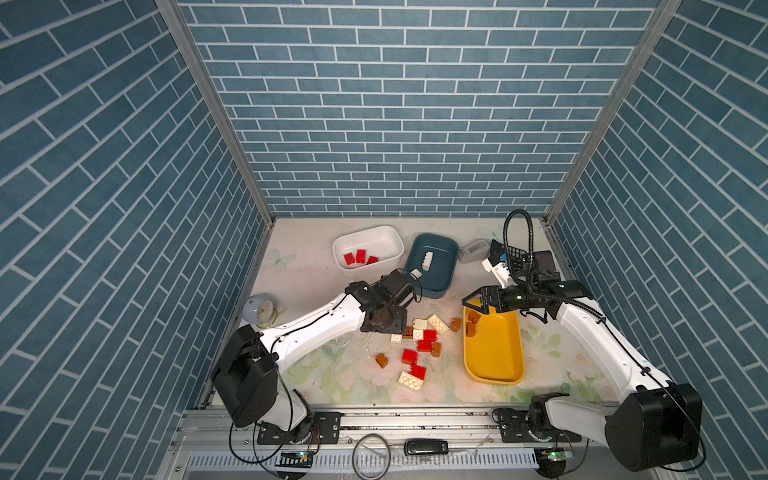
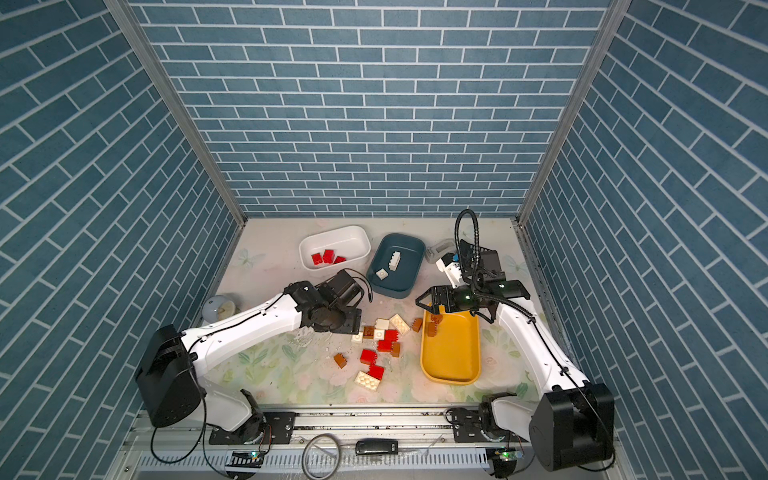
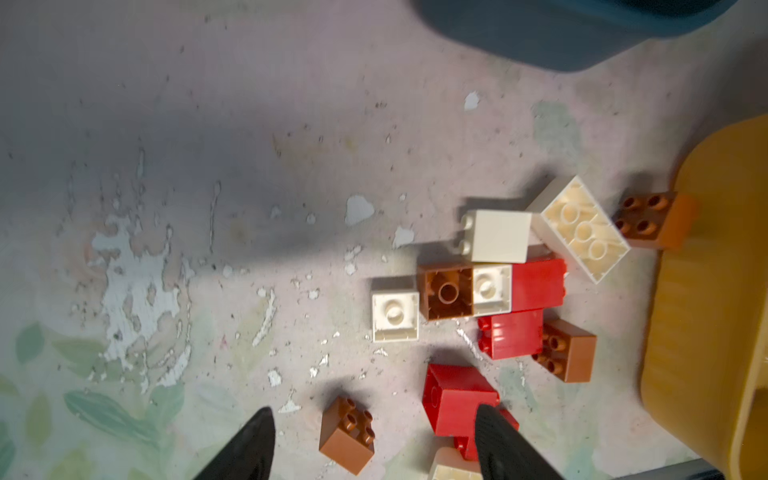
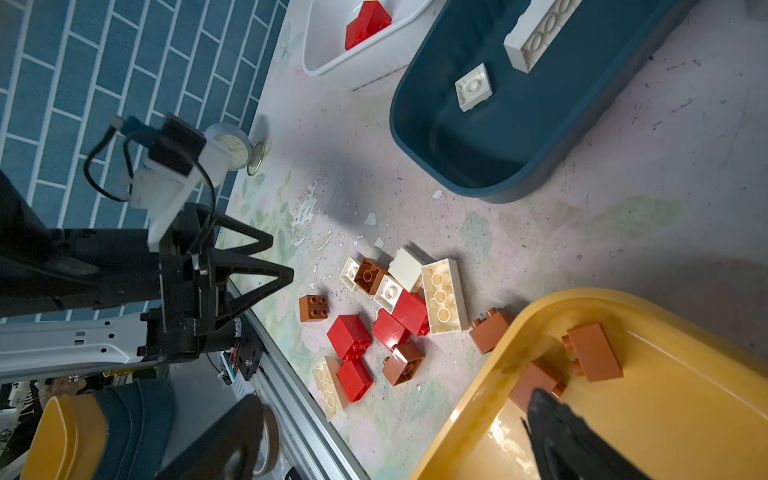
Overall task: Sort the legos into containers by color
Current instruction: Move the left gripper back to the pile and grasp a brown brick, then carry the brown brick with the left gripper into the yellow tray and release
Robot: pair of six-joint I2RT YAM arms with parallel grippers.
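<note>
Cream oblong lego (image 1: pixel 411 380) marks the near end of the loose legos (image 1: pixel 424 345) on the tabletop (image 1: pixel 324 374). Left claw (image 3: pixel 374 411) hangs released over them; right claw (image 1: pixel 473 306) released over the far end of the yellow tub (image 1: pixel 494 357).

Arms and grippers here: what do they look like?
Left arm and right arm: white link shells, black joints and bases. Left gripper and right gripper: black, triangular open-frame fingers. Thin black cables along each; ribbed black hose loops over the right wrist.
</note>
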